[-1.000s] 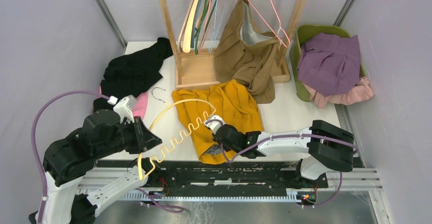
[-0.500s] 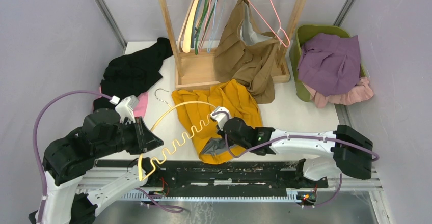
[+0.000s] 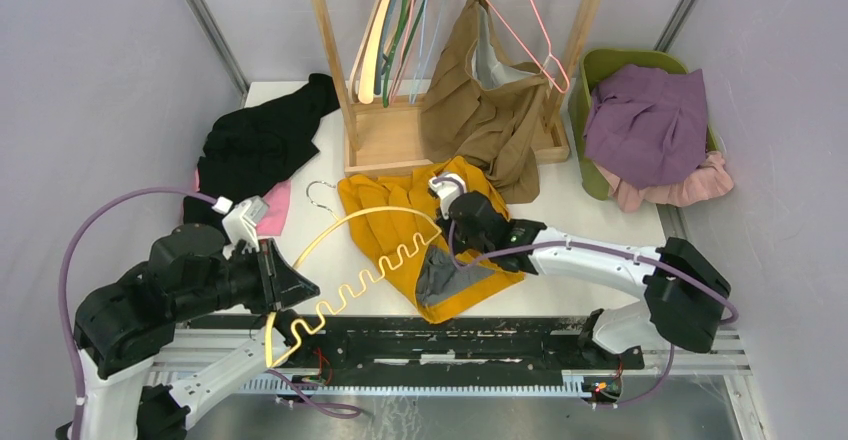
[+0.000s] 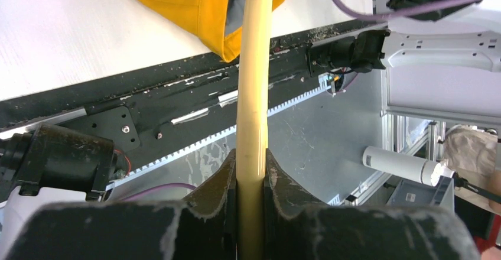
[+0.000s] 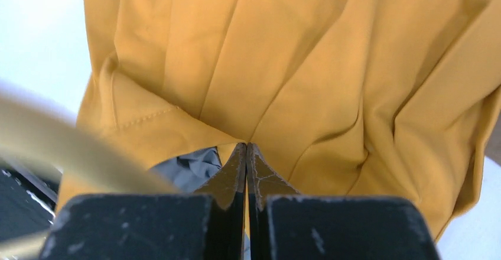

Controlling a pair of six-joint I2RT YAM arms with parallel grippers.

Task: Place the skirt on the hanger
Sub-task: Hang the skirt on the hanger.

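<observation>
Right gripper [image 5: 246,151]: fingers pinched flat on a fold of the skirt [image 5: 307,65], no gap between them in the right wrist view. In the top view it sits over the middle of the cloth [image 3: 455,200]. The top layer is peeled toward the far side, so the grey lining [image 3: 445,275] shows just near of it.

Left gripper [image 4: 251,161]: clamped on the hanger [image 4: 255,65], with the yellow bar running straight out from between the fingers. In the top view it is at the near-left [image 3: 285,285], well apart from the right one.

The skirt [image 3: 362,198] lies flat on the table [image 3: 590,225], just in front of the wooden rack [image 3: 385,145], between the two arms.

What matters for you:
- The hanger's long axis runs diagonally from the left gripper at the near-left up to the far-right.
- It crosses over the skirt, and its far tip ends just beside the right gripper.
- The lining patch sits just to the near-right of that tip.
- The right arm is the nearer one to the opening. The left arm only steers the bar.

You likely need the tip fed sideways into the opening while the right keeps the layer up. I can't tell whether the tip is already under the layer or only lying over it. Risk, as a guess: the wavy bar snags the fabric edge.
</observation>
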